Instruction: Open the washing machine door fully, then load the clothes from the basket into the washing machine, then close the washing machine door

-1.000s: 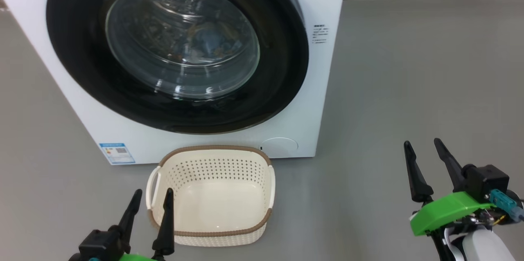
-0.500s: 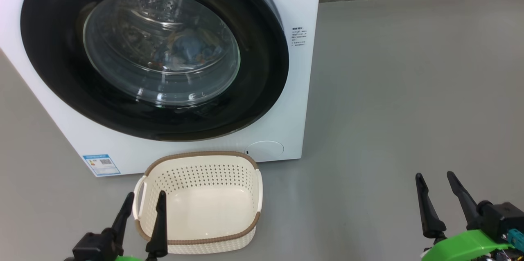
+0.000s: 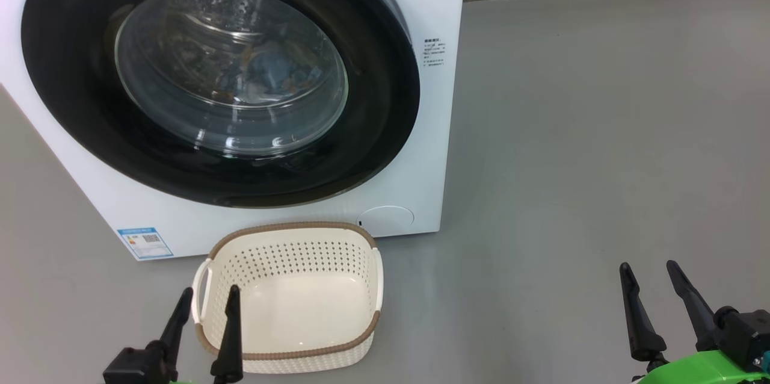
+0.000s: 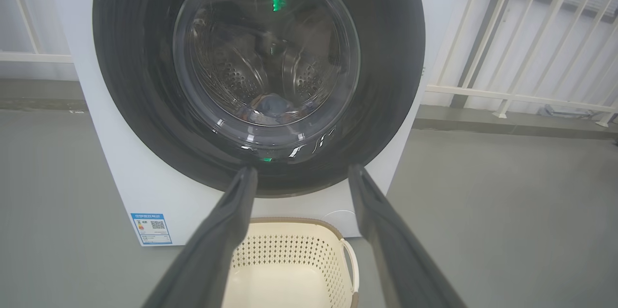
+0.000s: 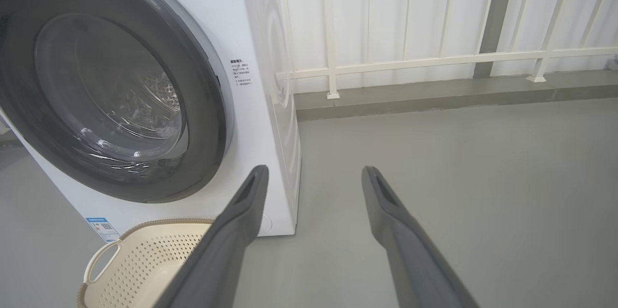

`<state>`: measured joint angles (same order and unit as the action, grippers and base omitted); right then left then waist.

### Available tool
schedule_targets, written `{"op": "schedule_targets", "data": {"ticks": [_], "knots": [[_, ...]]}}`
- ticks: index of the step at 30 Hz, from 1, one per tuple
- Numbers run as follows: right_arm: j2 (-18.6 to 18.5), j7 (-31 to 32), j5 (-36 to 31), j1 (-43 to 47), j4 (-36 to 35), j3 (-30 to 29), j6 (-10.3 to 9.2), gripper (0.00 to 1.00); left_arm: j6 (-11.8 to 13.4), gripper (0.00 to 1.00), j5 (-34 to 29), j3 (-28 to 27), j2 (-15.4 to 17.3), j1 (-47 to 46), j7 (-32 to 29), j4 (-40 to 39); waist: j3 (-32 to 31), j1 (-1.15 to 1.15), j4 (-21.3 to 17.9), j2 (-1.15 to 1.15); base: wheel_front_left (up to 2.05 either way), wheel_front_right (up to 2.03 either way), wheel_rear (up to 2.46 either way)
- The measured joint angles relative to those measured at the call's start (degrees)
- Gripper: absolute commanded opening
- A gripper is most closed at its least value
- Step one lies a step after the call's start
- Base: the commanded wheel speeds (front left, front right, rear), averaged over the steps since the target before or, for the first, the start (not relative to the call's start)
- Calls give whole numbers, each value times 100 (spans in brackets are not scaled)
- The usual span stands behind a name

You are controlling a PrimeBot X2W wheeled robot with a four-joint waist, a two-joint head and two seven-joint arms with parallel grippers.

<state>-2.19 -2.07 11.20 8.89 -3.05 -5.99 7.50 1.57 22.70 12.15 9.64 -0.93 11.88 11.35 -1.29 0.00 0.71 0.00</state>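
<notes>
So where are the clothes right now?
In the head view the clothes sit upper left, inside the washing machine, behind the glass of the washing machine door and above the bare basket on the floor.

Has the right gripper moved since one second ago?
Yes. In the head view the right gripper has drawn back, lower and further right of the round cover on the washing machine.

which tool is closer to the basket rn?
The left tool, by a handle of the basket; the right tool is well off to the side, over floor.
</notes>
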Motion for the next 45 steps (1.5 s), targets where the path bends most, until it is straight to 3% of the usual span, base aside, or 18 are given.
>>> {"op": "schedule_targets", "data": {"ticks": [26,27,37,41,45], "knots": [[1,-2,190,-1,81,2,0,100,102,100,32,33,43,23,73,-2,-67,0,72,0,0,0,0],[1,-2,190,-1,87,11,0,0,102,0,34,36,46,25,71,-1,-71,0,75,0,0,0,0],[131,8,286,114,672,34,0,0,98,0,109,112,-163,347,13,427,-72,0,80,0,0,0,0],[133,53,514,110,687,33,0,0,79,0,358,69,-165,346,-41,427,-76,13,75,0,0,0,0],[133,58,735,104,730,32,0,0,43,0,564,20,-172,345,-87,427,-63,3,70,0,0,0,0]]}}
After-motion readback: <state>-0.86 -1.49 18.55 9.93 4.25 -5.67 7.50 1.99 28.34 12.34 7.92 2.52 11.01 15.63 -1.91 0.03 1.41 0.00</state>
